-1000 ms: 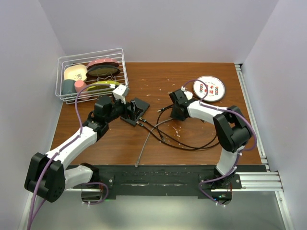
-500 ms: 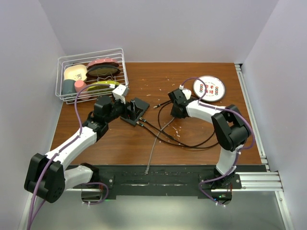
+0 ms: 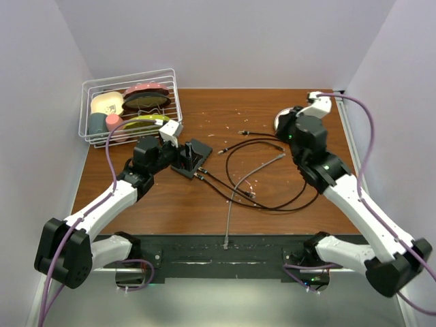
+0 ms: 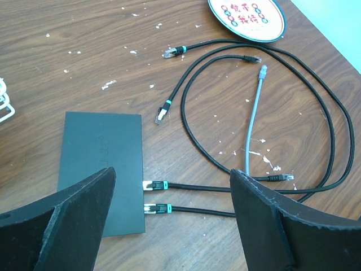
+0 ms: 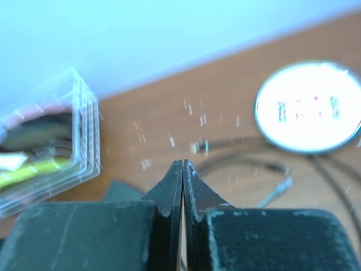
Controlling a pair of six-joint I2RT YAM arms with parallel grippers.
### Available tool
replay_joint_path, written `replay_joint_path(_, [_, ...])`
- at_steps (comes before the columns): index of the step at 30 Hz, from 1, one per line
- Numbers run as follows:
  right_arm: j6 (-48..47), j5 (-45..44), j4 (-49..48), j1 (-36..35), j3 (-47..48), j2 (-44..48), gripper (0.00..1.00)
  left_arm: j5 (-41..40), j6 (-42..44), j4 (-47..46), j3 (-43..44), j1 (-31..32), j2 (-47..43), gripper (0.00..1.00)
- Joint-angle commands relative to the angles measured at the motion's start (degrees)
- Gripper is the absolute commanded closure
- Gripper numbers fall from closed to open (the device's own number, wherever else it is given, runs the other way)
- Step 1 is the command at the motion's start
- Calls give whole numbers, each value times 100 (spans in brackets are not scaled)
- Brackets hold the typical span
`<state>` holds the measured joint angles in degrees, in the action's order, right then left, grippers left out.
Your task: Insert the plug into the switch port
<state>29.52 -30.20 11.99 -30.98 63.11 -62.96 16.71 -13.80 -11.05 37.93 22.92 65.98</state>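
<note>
Top camera looks down from 6 o'clock, behind the bases, over the whole worktop (image 3: pixel 170 211). Left wrist camera hangs close above the box (image 4: pixel 101 152), facing 2 o'clock. Right wrist's blurred view slants across. Both wrist views share the disc (image 4: pixel 246 17).

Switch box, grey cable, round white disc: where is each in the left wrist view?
switch box (image 4: pixel 104 144), left wrist view, middle of its flat black top.
grey cable (image 4: pixel 253 118), left wrist view, midway along its straight run.
round white disc (image 4: pixel 248 20), left wrist view, printed face near the top edge.
</note>
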Motion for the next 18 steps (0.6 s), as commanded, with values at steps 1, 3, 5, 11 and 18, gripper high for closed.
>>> replay_joint_path(1, [-1018,-356,-452,31,227,301,100,-89,115,-160,39,2,-208,13])
replay_joint_path(3, [-923,-408,-23,22,542,188,100,-63,97,-231,12,2,-208,13])
replay_joint_path(5, [-755,-251,573,22,711,-14,91,-80,97,-170,56,2,-208,13])
replay_joint_path(11, [-52,654,877,31,326,-902,36,-27,79,-161,47,2,-217,13])
replay_joint_path(18, [581,1262,497,31,-387,-1753,1,-45,106,-117,12,2,-278,13])
